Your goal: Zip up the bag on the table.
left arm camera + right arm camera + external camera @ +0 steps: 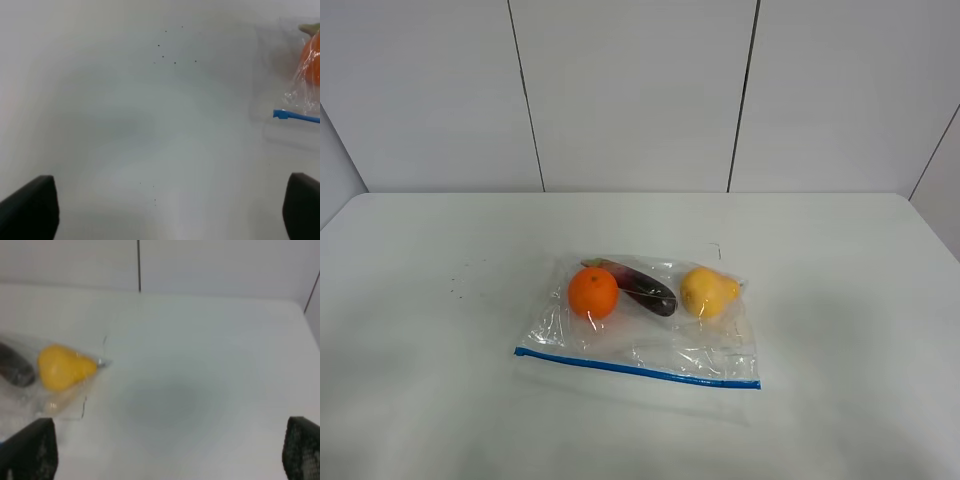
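The clear crinkly bag (640, 335) lies flat in the middle of the white table (430, 300), its blue zipper strip (635, 367) along the near edge. Inside are an orange (593, 292), a dark eggplant (642, 286) and a yellow pear (707, 291). Neither arm shows in the high view. My left gripper (170, 210) is open over bare table, with the bag's zipper end (295, 116) and orange (311, 60) off to one side. My right gripper (170, 452) is open too, its fingertips (35, 447) wide apart, with the pear (62, 366) and eggplant (15, 367) off to one side.
A white panelled wall (640, 90) rises behind the table's far edge. A few small dark specks (172, 50) mark the tabletop left of the bag. The table's right edge (930, 230) runs close to the frame's side.
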Controlling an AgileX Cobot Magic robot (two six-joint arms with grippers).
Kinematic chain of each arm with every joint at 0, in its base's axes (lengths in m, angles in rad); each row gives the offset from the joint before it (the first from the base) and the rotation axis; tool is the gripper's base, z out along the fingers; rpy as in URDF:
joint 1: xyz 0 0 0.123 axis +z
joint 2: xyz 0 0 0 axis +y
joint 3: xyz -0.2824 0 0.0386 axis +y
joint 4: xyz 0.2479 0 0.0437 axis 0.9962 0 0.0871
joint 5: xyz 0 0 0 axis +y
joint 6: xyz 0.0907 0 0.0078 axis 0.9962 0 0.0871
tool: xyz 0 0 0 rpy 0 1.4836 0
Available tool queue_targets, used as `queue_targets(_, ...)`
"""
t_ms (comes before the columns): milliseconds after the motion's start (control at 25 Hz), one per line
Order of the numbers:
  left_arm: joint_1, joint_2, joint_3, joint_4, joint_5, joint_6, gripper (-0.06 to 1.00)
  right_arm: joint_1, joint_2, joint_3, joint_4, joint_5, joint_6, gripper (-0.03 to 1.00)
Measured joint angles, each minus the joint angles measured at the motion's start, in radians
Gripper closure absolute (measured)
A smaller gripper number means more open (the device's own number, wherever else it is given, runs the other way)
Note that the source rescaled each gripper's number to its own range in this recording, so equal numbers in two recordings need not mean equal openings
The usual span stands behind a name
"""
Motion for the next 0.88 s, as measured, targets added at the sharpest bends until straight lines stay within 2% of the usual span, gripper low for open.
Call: queue_targets(880, 0.000, 0.000, 0.000, 0.000, 0.000, 0.000, -0.05, 0.000, 0.000, 0.021, -0.036, 0.022, 0.031, -0.03)
